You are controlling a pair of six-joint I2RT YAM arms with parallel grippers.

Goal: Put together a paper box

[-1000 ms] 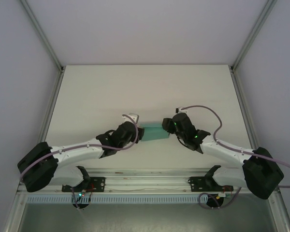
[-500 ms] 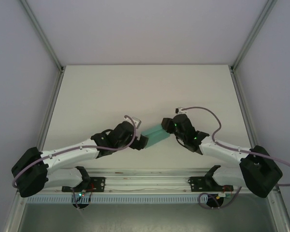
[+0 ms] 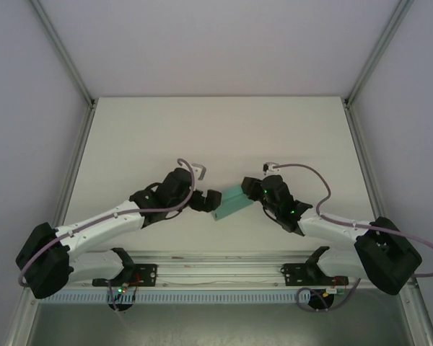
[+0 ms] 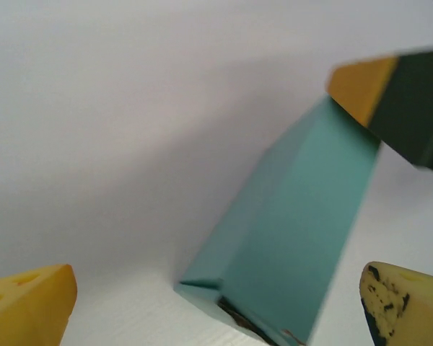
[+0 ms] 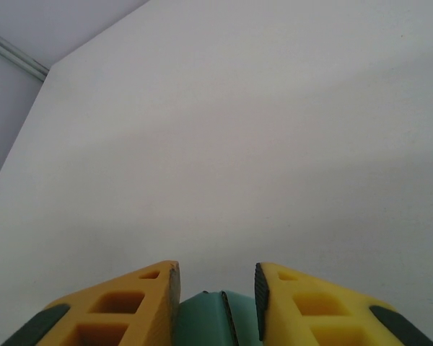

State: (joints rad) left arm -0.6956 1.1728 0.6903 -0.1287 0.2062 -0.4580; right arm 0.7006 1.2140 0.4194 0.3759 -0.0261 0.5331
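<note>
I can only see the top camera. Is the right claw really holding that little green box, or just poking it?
Observer: Holding it. In the right wrist view the right claw has its two yellow fingers pinched on one end of the small teal-green card box.
Operator: Is the left claw grabbing it too?
Observer: No. In the left wrist view the left claw is wide open. The box lies tilted between its yellow fingers and touches neither.
Operator: Is the box all closed up?
Observer: Not quite, it seems. At the end nearest the left claw a dark gap shows along the bottom edge.
</note>
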